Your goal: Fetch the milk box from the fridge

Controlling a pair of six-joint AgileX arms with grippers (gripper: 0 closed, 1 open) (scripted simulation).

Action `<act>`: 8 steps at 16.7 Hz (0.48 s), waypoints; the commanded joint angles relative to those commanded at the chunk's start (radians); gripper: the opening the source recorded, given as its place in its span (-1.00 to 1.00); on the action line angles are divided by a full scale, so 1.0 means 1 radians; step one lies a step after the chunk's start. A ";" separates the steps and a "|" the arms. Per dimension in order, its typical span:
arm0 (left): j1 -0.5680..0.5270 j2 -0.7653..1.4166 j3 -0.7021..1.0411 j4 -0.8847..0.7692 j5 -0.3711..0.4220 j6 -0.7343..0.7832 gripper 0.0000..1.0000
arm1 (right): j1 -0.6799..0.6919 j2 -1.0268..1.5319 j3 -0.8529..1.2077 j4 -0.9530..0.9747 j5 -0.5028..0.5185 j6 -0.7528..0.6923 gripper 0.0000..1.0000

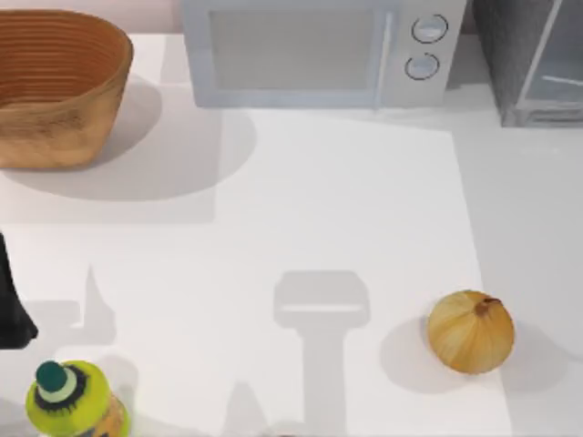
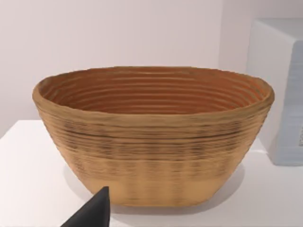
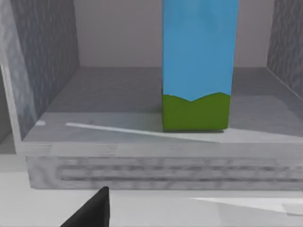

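Note:
The milk box (image 3: 199, 66), blue above a green bottom band, stands upright on the floor of the fridge (image 3: 109, 101), right of the floor's middle; its top is cut off by the frame. The fridge compartment faces my right gripper (image 3: 94, 210) with nothing between them, and a dark tip of that gripper shows a short way in front of the sill. The fridge (image 1: 524, 55) stands at the table's back right corner, dark grey with a pale glassy panel. My left gripper (image 2: 94, 213) hangs at the table's left edge, facing the basket.
A woven brown basket (image 1: 55, 86) sits at the back left and a light grey microwave (image 1: 319, 50) with two knobs at the back middle. An onion (image 1: 471, 331) lies front right. A yellow-green bottle (image 1: 75, 401) with a green cap stands front left.

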 joint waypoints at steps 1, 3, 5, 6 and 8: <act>0.000 0.000 0.000 0.000 0.000 0.000 1.00 | 0.000 0.000 0.000 0.000 0.000 0.000 1.00; 0.000 0.000 0.000 0.000 0.000 0.000 1.00 | 0.005 0.000 -0.002 -0.004 0.002 0.000 1.00; 0.000 0.000 0.000 0.000 0.000 0.000 1.00 | 0.020 0.031 0.032 -0.024 0.007 0.002 1.00; 0.000 0.000 0.000 0.000 0.000 0.000 1.00 | 0.033 0.056 0.064 -0.043 0.014 0.003 1.00; 0.000 0.000 0.000 0.000 0.000 0.000 1.00 | 0.066 0.114 0.161 -0.093 0.038 0.006 1.00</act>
